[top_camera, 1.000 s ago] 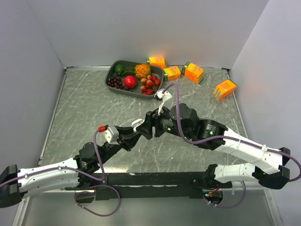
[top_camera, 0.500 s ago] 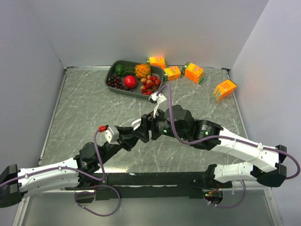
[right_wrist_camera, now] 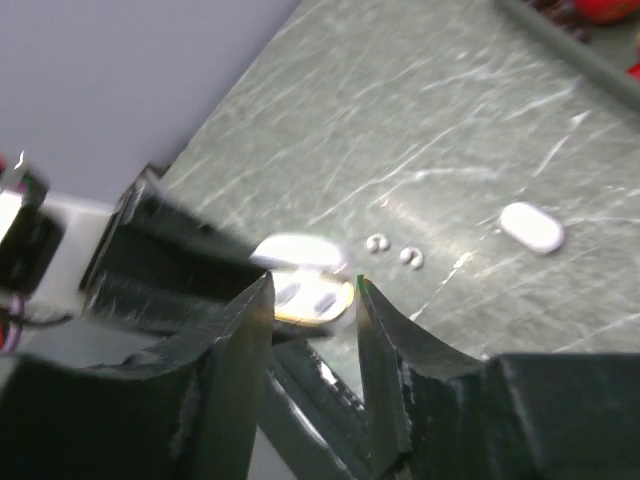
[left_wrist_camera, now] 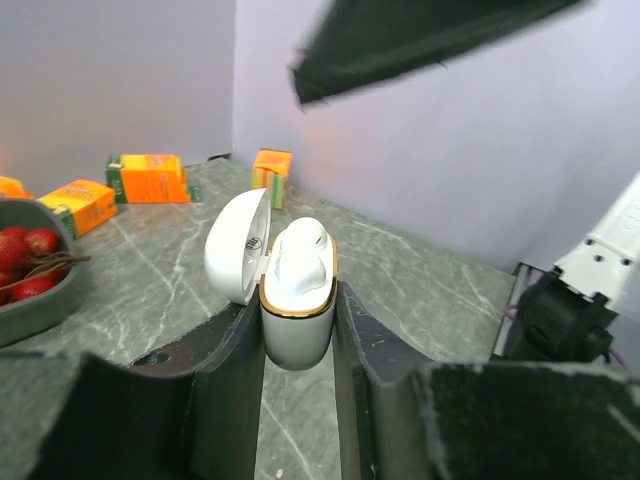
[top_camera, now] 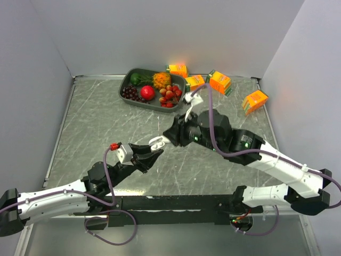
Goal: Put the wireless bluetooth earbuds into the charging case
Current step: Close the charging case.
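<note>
One white charging case (left_wrist_camera: 297,325), gold-rimmed, with its lid (left_wrist_camera: 238,245) swung open to one side. It is clamped upright by the body in the left gripper (top_camera: 149,153) and held off the bench (top_camera: 90,122), over the middle of the near half.

One white earbud (left_wrist_camera: 300,255) stands in the case mouth, proud of the rim. The right wrist view shows two pale shapes in the wells; whether either is fully seated cannot be told.

One right gripper (right_wrist_camera: 312,285), poised directly over the case mouth, jaws apart, nothing seen between them.

Two loose earbuds (right_wrist_camera: 378,243) lie side by side on the bench just beyond the case, apart from each other. One white oval pod (right_wrist_camera: 532,228) lies further along; it is probably a second, closed case.

Sundries:
- One fruit tray (top_camera: 122,88) at the far edge.
- Four orange cartons (top_camera: 220,81) from the tray toward the far right corner.

Handling note, as judgement: the step in hand looks like seating the earbud in its well.
- The left gripper should hold the case level and motionless, mouth up, lid clear of the descent path.
- The right gripper should come straight down on the well's axis and press only lightly on the crown of the earbud.
- A sideways nudge could tip the case or pop the earbud out.
- The jaws should stay clear of the lid hinge.
- The loose earbuds are the likely next pickup.
</note>
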